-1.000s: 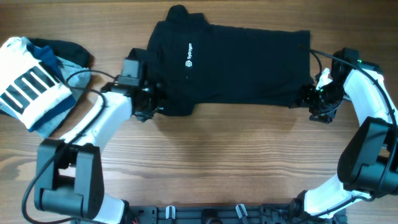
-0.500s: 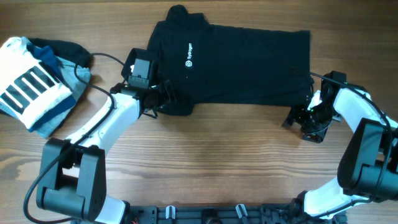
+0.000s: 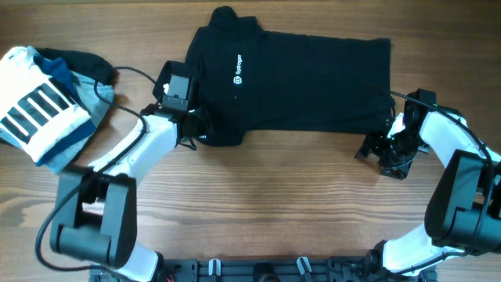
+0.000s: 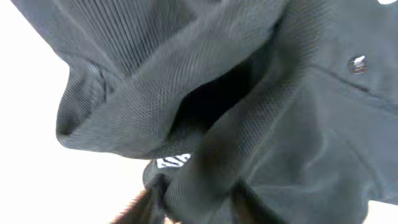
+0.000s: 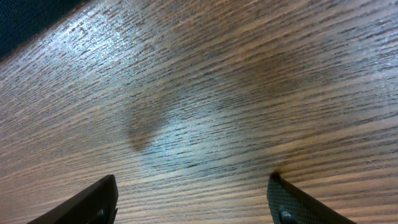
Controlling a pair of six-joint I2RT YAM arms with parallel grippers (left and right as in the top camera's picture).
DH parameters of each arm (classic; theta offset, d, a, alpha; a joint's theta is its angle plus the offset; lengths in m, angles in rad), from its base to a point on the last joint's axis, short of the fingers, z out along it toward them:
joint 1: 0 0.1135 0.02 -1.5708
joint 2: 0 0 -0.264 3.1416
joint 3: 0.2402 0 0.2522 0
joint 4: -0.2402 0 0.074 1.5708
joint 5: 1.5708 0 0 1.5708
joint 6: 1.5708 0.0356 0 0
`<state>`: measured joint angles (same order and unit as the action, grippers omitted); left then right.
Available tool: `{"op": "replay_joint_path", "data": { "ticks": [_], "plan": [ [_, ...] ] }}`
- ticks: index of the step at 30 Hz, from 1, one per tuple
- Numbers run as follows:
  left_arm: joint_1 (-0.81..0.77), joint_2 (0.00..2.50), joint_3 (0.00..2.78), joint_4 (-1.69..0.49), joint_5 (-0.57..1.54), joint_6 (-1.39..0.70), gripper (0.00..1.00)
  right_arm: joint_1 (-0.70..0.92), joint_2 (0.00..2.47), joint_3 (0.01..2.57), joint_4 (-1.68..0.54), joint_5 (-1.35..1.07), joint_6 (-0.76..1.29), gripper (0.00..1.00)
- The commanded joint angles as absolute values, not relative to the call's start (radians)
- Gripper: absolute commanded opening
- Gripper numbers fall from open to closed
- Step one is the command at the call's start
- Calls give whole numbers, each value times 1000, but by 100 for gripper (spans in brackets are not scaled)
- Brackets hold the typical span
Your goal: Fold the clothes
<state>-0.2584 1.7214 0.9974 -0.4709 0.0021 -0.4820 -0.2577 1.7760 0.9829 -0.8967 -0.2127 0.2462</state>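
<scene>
The black collared shirt (image 3: pixel 305 78) lies flat across the far middle of the table, collar to the left, its white chest logo facing up. My left gripper (image 3: pixel 200 129) is closing on the shirt's near-left sleeve; in the left wrist view bunched black fabric (image 4: pixel 205 112) with a white mark sits between the fingers (image 4: pixel 196 205). My right gripper (image 3: pixel 383 153) is open and empty over bare wood, just off the shirt's near-right corner. The right wrist view shows its two fingertips (image 5: pixel 193 202) wide apart above the table.
A pile of other garments, a white one with black stripes (image 3: pixel 35 110) on top of blue and dark ones, sits at the far left. A black cable runs from the left arm toward that pile. Wooden tabletop (image 3: pixel 266 204) fills the near half.
My right gripper moved a little nearer, onto bare wood. My left gripper shifted slightly farther away, still on the sleeve.
</scene>
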Motion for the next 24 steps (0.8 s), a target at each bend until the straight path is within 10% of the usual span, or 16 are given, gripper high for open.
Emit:
{"op": "replay_joint_path", "data": {
  "ticks": [1, 8, 11, 12, 24],
  "plan": [
    [-271, 1741, 1007, -463, 141, -474, 4, -254, 1794, 957, -864, -204, 242, 78],
    [-178, 1701, 1146, -130, 326, -546, 12, -254, 1794, 957, -863, -203, 238, 78],
    [-159, 1727, 1146, -62, 200, -614, 76, -254, 1794, 957, -865, -204, 238, 78],
    [-159, 1743, 1146, -111, 200, -614, 83, -254, 1794, 957, -865, -204, 237, 78],
    [-43, 1762, 1145, -320, 1, -527, 84, -254, 1794, 957, -864, -204, 236, 79]
  ]
}}
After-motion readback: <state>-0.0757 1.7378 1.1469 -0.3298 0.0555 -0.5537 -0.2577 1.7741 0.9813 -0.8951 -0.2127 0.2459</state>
